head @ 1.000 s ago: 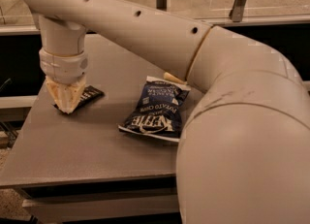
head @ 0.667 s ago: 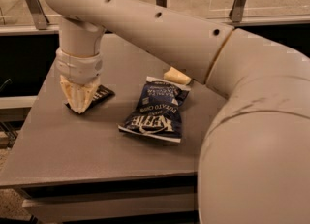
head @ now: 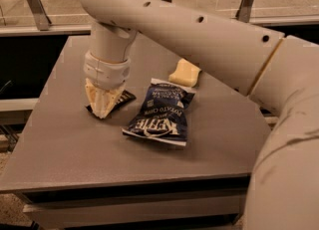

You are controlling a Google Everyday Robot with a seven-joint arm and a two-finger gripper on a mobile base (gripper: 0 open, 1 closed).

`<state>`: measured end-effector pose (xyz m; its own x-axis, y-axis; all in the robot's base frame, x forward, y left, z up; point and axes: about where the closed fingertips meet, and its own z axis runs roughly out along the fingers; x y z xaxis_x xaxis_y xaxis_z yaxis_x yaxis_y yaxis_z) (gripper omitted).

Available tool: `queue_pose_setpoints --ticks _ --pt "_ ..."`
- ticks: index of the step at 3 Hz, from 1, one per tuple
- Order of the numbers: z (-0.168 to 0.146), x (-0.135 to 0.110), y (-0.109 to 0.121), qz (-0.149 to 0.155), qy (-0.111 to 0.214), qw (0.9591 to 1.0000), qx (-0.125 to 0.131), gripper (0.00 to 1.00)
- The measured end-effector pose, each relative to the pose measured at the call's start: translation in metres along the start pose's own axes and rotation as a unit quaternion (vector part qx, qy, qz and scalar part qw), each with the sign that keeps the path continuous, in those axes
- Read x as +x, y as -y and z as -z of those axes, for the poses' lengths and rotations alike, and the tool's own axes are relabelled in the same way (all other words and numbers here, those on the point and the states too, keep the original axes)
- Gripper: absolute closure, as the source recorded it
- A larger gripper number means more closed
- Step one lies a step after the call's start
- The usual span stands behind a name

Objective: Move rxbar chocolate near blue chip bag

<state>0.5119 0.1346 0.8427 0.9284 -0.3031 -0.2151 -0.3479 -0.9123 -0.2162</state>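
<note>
The rxbar chocolate (head: 125, 96) is a small flat black wrapper, pinched in my gripper (head: 102, 110), which is shut on it, low over the grey table (head: 65, 144). Most of the bar is hidden behind the pale fingers (head: 107, 99); one end sticks out to the right and a corner shows at the left. The blue chip bag (head: 160, 113), dark blue with white lettering, lies flat just right of the gripper, a short gap from the bar.
A pale yellow sponge (head: 184, 72) lies behind the chip bag. My arm (head: 209, 35) spans the table's right side. A railing with metal posts (head: 35, 6) runs behind the table. The table's front edge (head: 124, 181) is near.
My gripper has moved right with the rxbar chocolate in it, closing the gap to the blue chip bag. The bag and sponge have not moved.
</note>
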Motion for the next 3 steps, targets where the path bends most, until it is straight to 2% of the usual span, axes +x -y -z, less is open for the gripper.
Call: queue_pose_setpoints --ticks 2,3 --pt "0.021 0.004 -0.03 -0.027 -0.015 0.9993 0.019 1.0" --pt "0.026 0.003 -0.034 -0.026 -0.013 0.9993 0.024 0.82"
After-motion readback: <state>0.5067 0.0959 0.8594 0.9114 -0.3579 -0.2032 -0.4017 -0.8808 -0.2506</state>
